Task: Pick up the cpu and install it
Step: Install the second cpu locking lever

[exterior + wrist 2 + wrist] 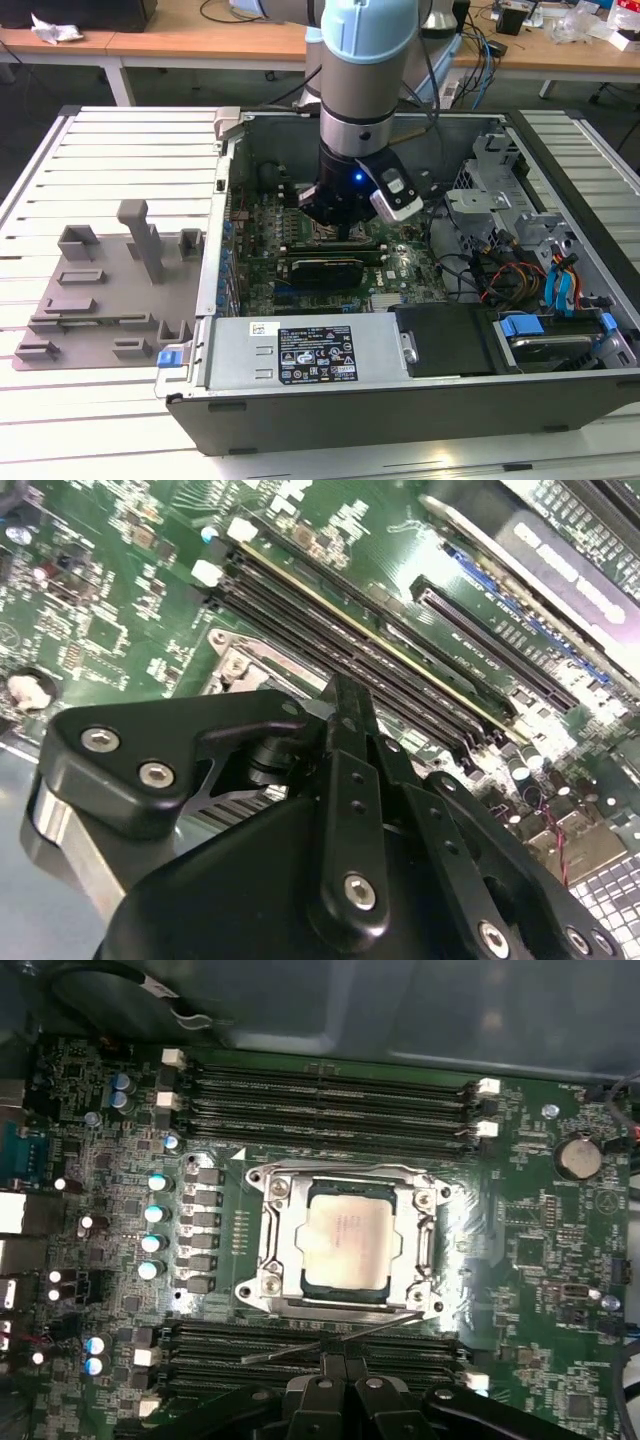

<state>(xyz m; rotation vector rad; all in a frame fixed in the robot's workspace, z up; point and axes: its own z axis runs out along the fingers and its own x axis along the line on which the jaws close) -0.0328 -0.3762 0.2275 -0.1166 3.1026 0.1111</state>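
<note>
A workshop with wooden desks (200,40) along the far wall, and in front a white slatted tabletop (110,150) carrying the work. At the exterior view's left, a flat grey tray (105,300) with raised holders lies on the slats. Just to its right, an open computer case (400,390) lies on its side, its green motherboard (330,275) exposed, with a power supply along the near edge and a tangle of drive cables (520,275) at the exterior view's right.

The robot arm (362,70) comes down from the far side, standing nearly upright over the middle of the case, its wrist low inside the case with a small blue light glowing on it. The black tool (335,222) points straight down, close above the board.

In the first wrist view, the cpu (347,1241) sits flat inside the metal-framed socket (345,1245), silvery top facing up, between two banks of memory slots (320,1095). The tool's black fingers (345,1400) show together at the picture's edge, apart from the cpu and holding nothing. In the second wrist view the tool (345,715) appears drawn to a narrow tip above the memory slots.
</note>
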